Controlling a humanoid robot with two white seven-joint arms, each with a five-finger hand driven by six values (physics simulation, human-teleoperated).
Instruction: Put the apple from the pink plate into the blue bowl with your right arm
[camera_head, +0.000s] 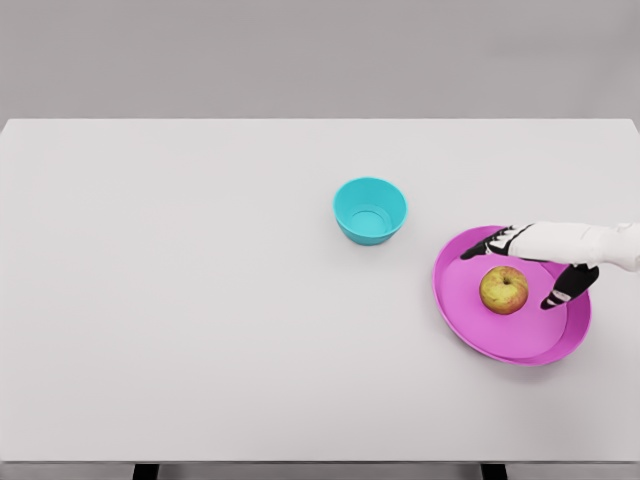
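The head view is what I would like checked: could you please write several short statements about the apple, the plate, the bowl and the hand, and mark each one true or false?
1. The apple lies on the pink plate. True.
2. The blue bowl already holds the apple. False: the bowl is empty and the apple is on the plate.
3. The right hand is above the plate with its fingers spread, holding nothing. True.
4. The bowl stands to the right of the plate. False: it stands to the plate's left and farther back on the table.
5. The left hand is reaching for the bowl. False: no left arm is in view.
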